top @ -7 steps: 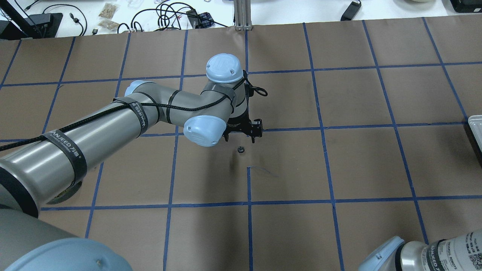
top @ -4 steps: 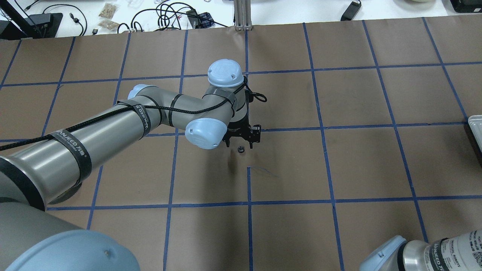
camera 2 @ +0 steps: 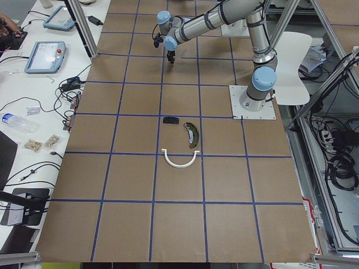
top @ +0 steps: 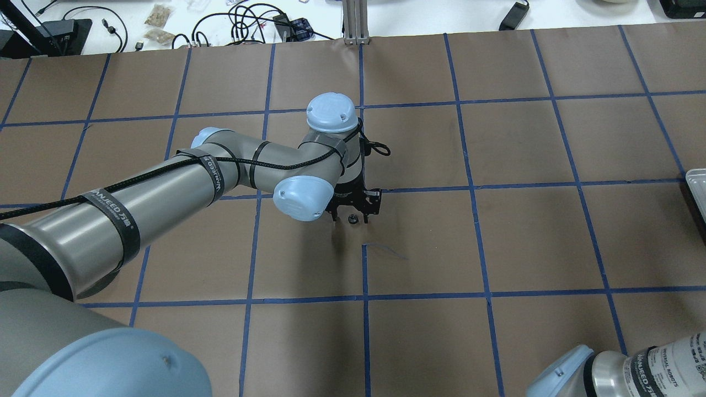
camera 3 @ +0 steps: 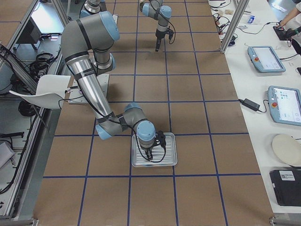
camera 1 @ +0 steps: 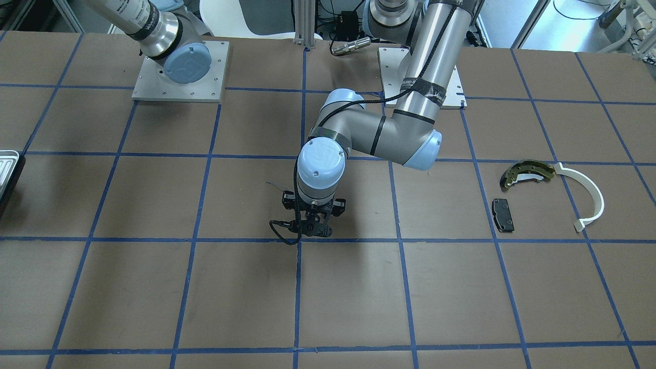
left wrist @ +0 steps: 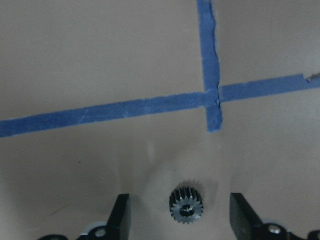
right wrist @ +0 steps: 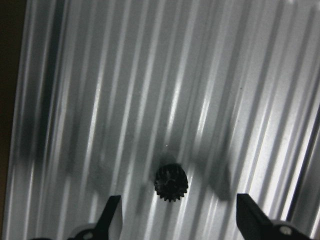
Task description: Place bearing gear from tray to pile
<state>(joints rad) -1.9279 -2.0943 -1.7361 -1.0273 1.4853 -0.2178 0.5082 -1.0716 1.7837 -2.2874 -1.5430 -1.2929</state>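
Note:
A small black bearing gear lies on the brown table near its middle; it also shows in the left wrist view. My left gripper is open and low, one finger on each side of this gear, not touching it. A second black gear lies on the ridged silver tray. My right gripper is open above the tray, its fingers wide apart on either side of that gear. The pile lies apart from both grippers: olive brake shoe, black brake pad, white half-ring.
The table is brown paper with a blue tape grid. The tray's corner shows at the overhead view's right edge. Cables and small items lie on the white bench beyond the far edge. Arm base plates stand at the robot side.
My left gripper has come down and toward the robot over the table gear, so its open fingers now stand on either side of it. The gear has not moved.

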